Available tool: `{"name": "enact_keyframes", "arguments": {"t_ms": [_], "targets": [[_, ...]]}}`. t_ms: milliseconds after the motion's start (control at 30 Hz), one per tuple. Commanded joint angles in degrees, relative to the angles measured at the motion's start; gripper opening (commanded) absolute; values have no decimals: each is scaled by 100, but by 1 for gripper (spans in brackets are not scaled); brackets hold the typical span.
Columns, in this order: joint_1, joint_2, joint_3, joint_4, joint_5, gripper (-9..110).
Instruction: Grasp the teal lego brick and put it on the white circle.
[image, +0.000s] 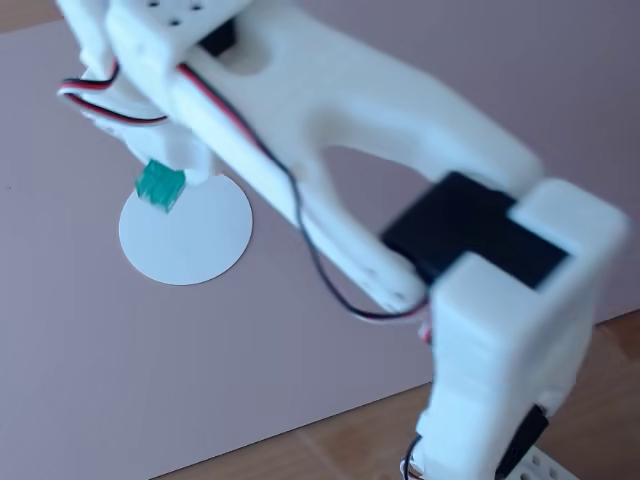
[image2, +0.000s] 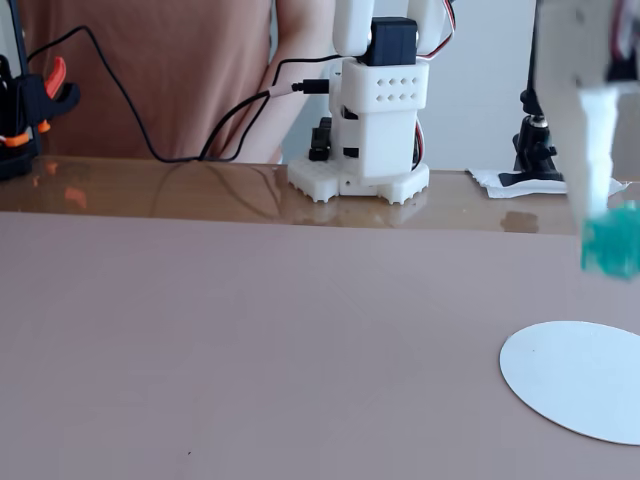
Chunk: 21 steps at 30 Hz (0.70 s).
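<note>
The mat (image2: 250, 340) lies bare across the lower left and centre; only the disc (image2: 575, 378) at lower right occupies space, and the arm base (image2: 365, 150) at upper centre stands behind the mat.

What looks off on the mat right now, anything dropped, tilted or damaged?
Nothing stands out. The teal lego brick hangs in the gripper, clear of the mat and above the white circle, which lies flat and bare. Motion blur hides how squarely it is held.

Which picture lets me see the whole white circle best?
The fixed view looking down past the arm shows the white circle nearly whole; only its upper edge hides behind the teal lego brick and the claw. The low fixed view cuts the white circle off at the right edge.
</note>
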Motion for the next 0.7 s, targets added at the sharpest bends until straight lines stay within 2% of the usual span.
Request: {"name": "enact_keyframes", "arguments": {"t_ms": [0,467,667], "targets": [[-123,-765,-703,229,-53,0],[-185,-2329,-1670,659,-141,0],[-193,-1758,-1644,800,-97,14]]}}
